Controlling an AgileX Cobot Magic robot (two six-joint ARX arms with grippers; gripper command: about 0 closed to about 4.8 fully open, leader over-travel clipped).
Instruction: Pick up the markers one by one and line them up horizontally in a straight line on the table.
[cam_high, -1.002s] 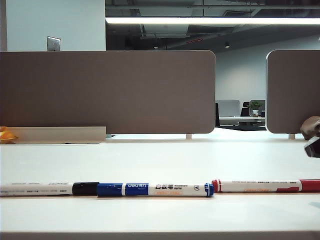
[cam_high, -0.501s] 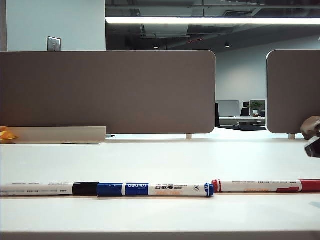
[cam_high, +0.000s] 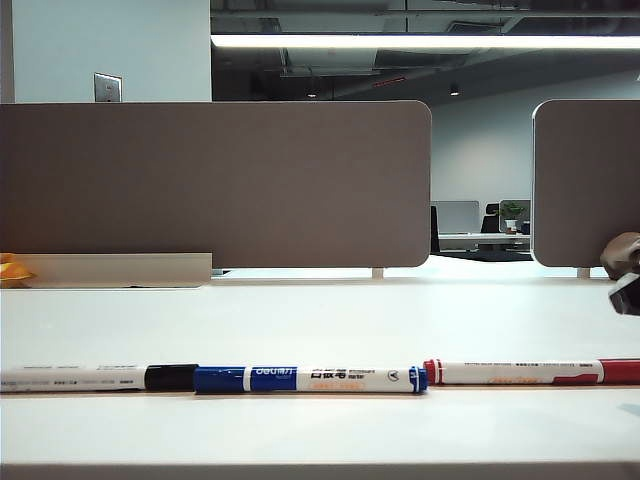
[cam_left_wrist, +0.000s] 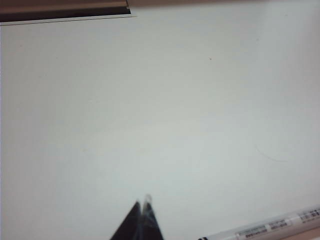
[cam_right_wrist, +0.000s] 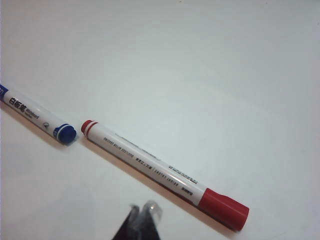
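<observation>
Three markers lie end to end in one straight row near the front of the white table (cam_high: 320, 320): the black-capped marker (cam_high: 95, 378) on the left, the blue-capped marker (cam_high: 310, 379) in the middle, the red-capped marker (cam_high: 530, 372) on the right. My left gripper (cam_left_wrist: 143, 204) is shut and empty, hovering over bare table beside a white marker barrel (cam_left_wrist: 265, 230). My right gripper (cam_right_wrist: 145, 209) is shut and empty, just short of the red-capped marker (cam_right_wrist: 165, 172), with the blue-capped marker's end (cam_right_wrist: 40, 117) alongside. Only my right gripper shows in the exterior view.
Brown-grey partition panels (cam_high: 215, 185) stand along the back of the table. A low white ledge (cam_high: 120, 270) with an orange object (cam_high: 12, 270) sits at the back left. My right gripper pokes in at the right edge.
</observation>
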